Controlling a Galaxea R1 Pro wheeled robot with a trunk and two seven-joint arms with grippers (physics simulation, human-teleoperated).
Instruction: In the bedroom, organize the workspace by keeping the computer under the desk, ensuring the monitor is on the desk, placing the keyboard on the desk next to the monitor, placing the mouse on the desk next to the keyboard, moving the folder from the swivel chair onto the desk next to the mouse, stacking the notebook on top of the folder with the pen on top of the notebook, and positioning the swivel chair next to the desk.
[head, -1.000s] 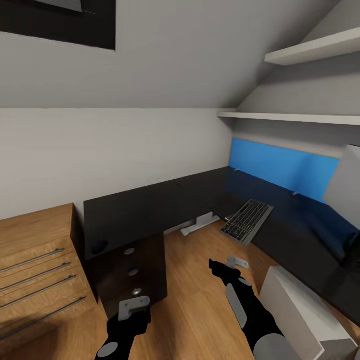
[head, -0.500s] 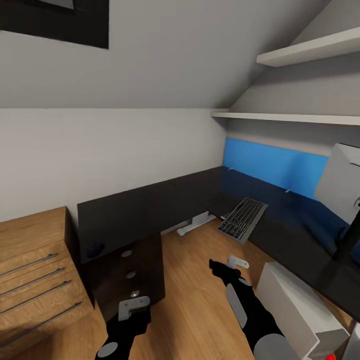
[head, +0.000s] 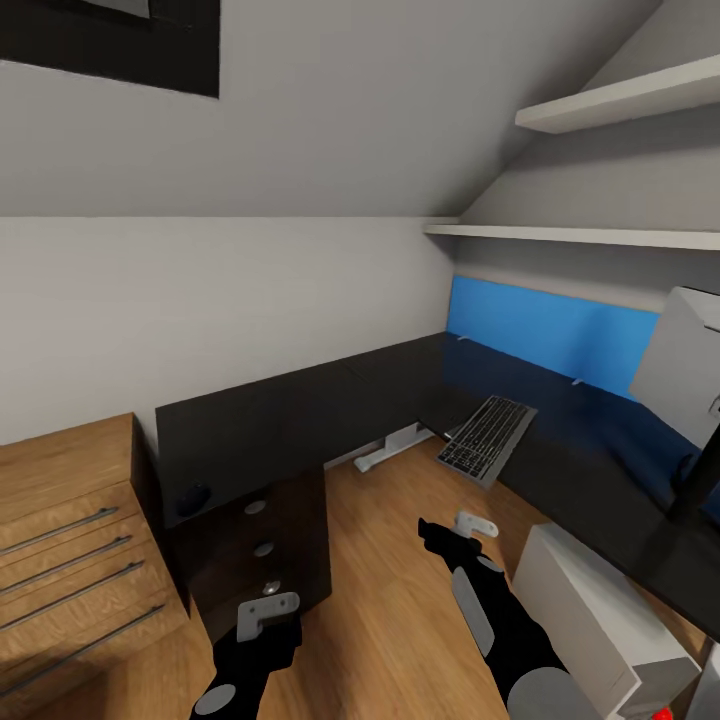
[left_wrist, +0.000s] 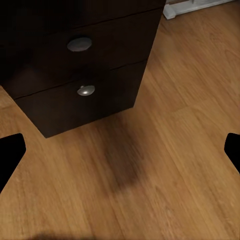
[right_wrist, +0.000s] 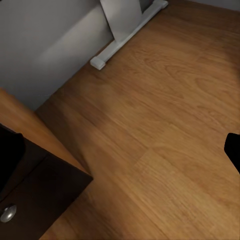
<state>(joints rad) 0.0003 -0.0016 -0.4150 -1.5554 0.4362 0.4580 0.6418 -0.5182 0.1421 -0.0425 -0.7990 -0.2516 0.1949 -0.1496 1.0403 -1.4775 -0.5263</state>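
Below, both tools hang released over the wooden floor: the left tool (head: 268, 615) before the drawer unit (head: 262, 545), the right tool (head: 452, 528) beside the computer (head: 600, 625). Beyond on the tabletop (head: 300, 410), the keyboard (head: 486, 438) overhangs its edge, the mouse (head: 194, 496) sits above the drawers, the monitor (head: 690, 375) stands rightward.

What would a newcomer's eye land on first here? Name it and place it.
The bright blue back panel behind the long black desk stands out first, at the right under the white shelves. Next comes the keyboard, lying at the desk's front edge and seeming to overhang the wooden floor.
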